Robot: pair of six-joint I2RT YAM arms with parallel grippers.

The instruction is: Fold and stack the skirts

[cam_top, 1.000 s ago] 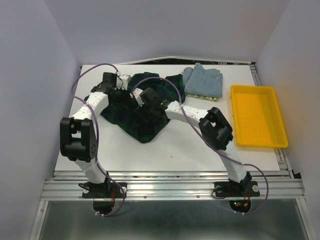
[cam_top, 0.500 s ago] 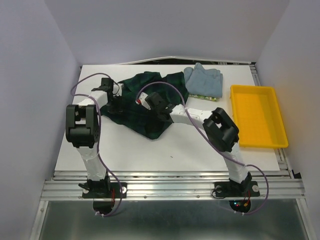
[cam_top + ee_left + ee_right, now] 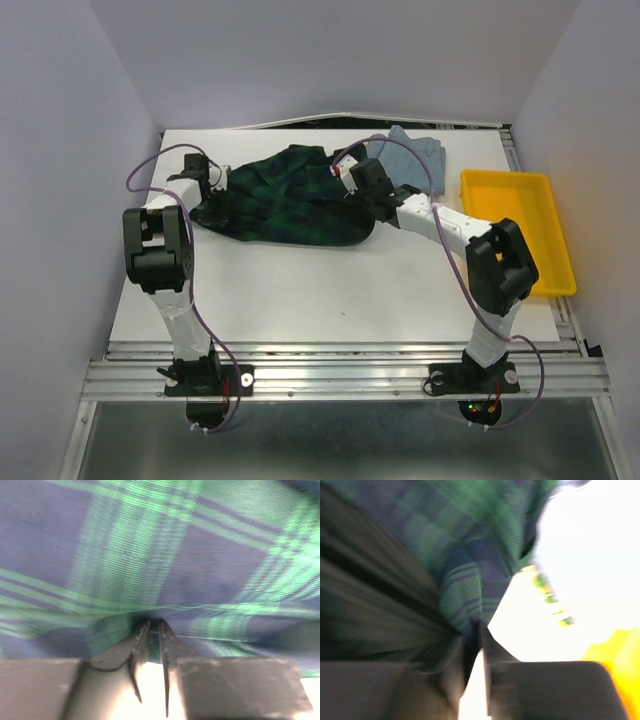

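Note:
The dark green-navy plaid skirt [image 3: 285, 198] lies spread across the back middle of the table, stretched between my two grippers. My left gripper [image 3: 212, 186] holds its left end; in the left wrist view its jaws [image 3: 154, 626] stand nearly together with plaid cloth [image 3: 165, 555] pinched between them. My right gripper [image 3: 358, 190] holds the right end, shut [image 3: 472, 630] on a fold of plaid [image 3: 470, 580]. The light blue-grey skirt [image 3: 420, 155] lies folded at the back right, partly behind the right arm. A strip of the lemon-print skirt [image 3: 551, 599] shows only in the right wrist view.
A yellow plastic tray [image 3: 515, 178] stands at the right edge of the table. White walls close in the table on the left, back and right. Purple cables loop off both arms over the back of the table.
The grippers have moved apart, left one to the left and right one to the right and back, pulling the bunched plaid skirt out wide. The right gripper has shut on the cloth.

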